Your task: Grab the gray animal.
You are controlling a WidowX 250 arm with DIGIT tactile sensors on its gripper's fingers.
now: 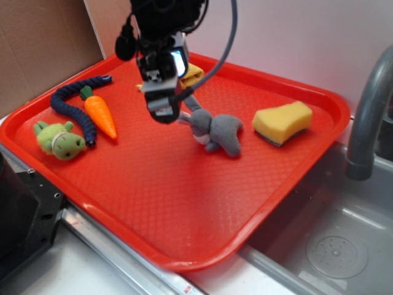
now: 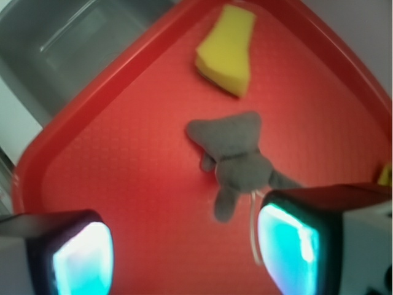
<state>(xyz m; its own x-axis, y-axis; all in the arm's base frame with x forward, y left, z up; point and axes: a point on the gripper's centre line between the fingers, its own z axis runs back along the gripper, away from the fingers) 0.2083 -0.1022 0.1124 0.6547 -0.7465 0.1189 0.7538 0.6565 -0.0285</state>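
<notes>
Here: spread fingers (image 2: 184, 252) empty, poised over the tray (image 1: 184, 209).
Just beyond them the gray animal (image 2: 236, 157) lies on the tray's red floor, ears nearest one finger, body running away toward the yellow sponge (image 2: 227, 49).

The exterior view is brightly lit by soft white light, so the shadows are faint: in the exterior view only a weak one lies under the gray rabbit (image 1: 216, 131) on the red tray (image 1: 184, 203). That view is fairly sharp, though the gripper (image 1: 161, 107) at the top is dark. The wrist view is soft all over, with the sponge (image 2: 227, 49) hazy, the tray (image 2: 123, 184) rim curved at the edges, and the near fingertips (image 2: 83, 258) blurred and glowing cyan.
</notes>
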